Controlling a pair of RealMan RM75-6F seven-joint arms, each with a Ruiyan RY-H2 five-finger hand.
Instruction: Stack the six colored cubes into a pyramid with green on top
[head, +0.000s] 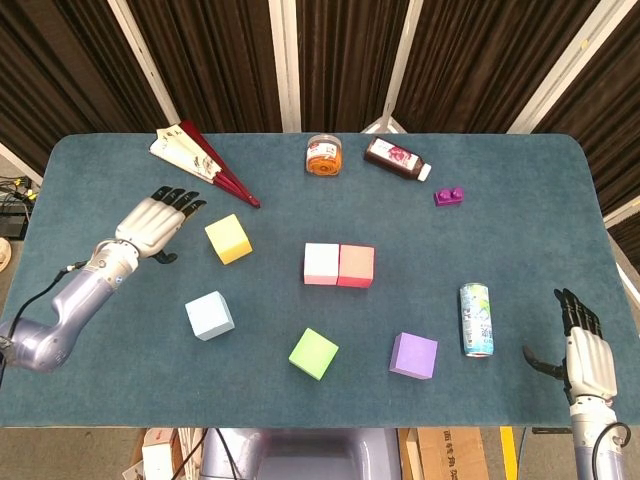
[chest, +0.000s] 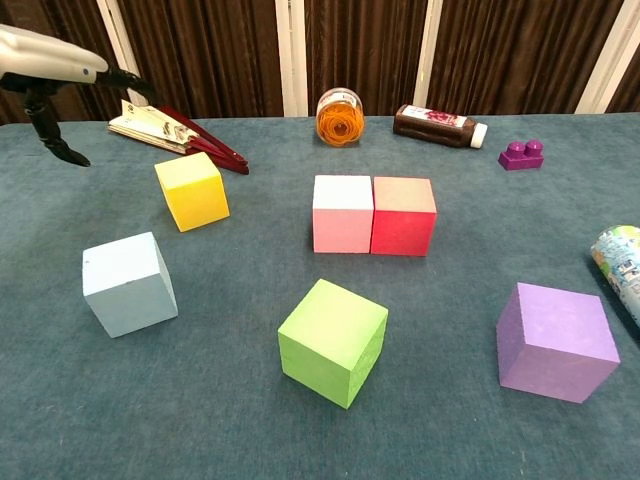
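Six cubes lie on the blue table (head: 520, 230). The pink cube (head: 321, 263) (chest: 342, 213) and red cube (head: 356, 266) (chest: 404, 215) touch side by side at the centre. The yellow cube (head: 228, 239) (chest: 192, 190) sits to their left. The light blue cube (head: 209, 315) (chest: 128, 284), green cube (head: 314, 353) (chest: 333, 341) and purple cube (head: 414, 355) (chest: 556, 341) lie along the front. My left hand (head: 155, 220) (chest: 50, 62) hovers open just left of the yellow cube, fingers extended toward it. My right hand (head: 585, 355) is open at the front right corner, holding nothing.
A folded fan (head: 200, 160) lies at the back left. An orange jar (head: 323, 155), a dark bottle (head: 396, 158) and a small purple brick (head: 448, 196) stand along the back. A drink can (head: 476, 319) lies right of the purple cube.
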